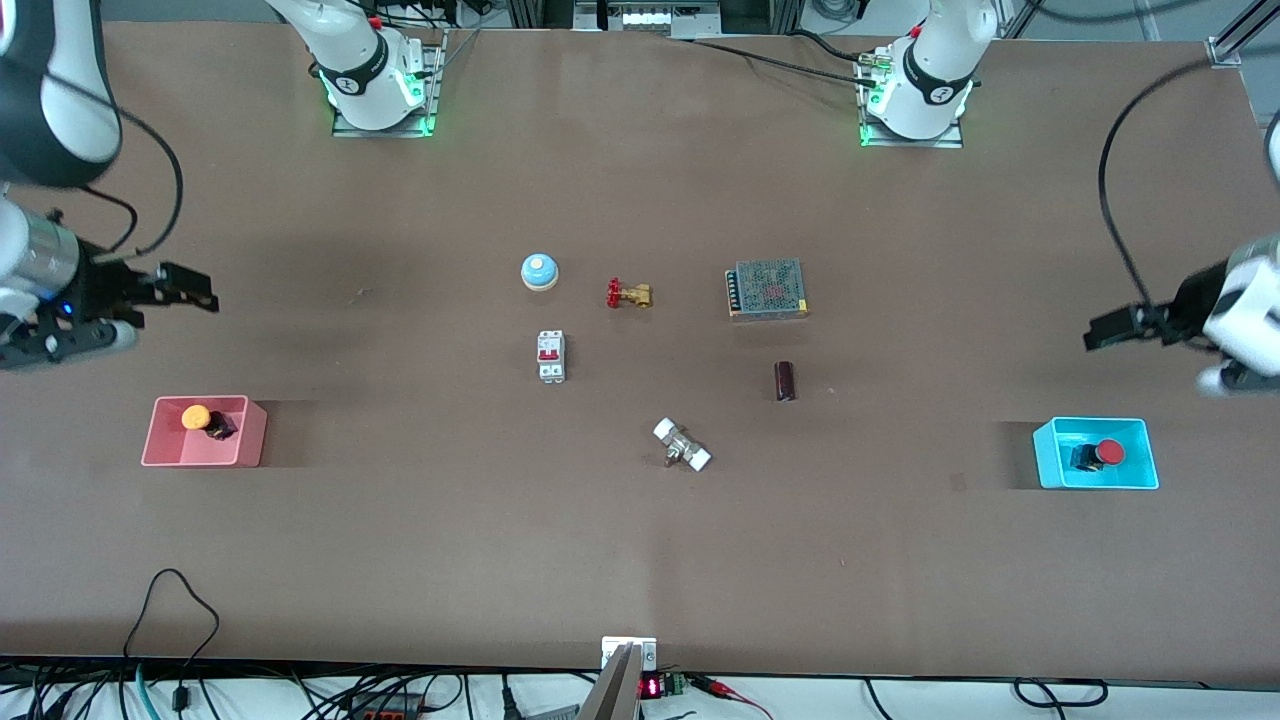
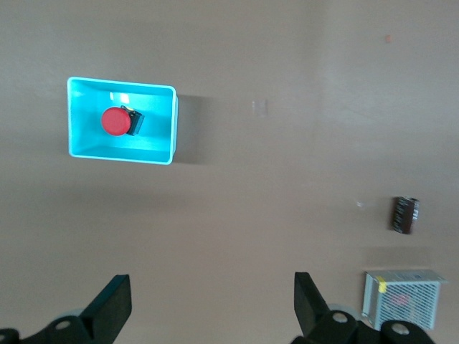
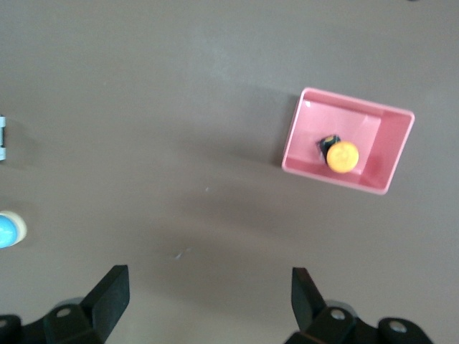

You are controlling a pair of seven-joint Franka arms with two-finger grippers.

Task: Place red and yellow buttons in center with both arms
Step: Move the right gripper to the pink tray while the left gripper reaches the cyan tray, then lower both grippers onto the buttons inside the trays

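Both arms moving, no button moved yet. Left gripper [image 1: 1100,335] spread wide, empty, above bare table by left arm's edge. Right gripper [image 1: 190,290] likewise spread, empty, by right arm's edge. Red button [image 1: 1100,454] lies in blue bin [image 1: 1060,470]; yellow button [image 1: 203,419] in pink bin [image 1: 165,450]. Risk: fingers may strike bin walls, round caps may slip.

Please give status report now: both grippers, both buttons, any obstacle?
Left gripper open, above bare table. Right gripper open, likewise. Red button in blue bin, yellow button in pink bin. Nothing blocking.
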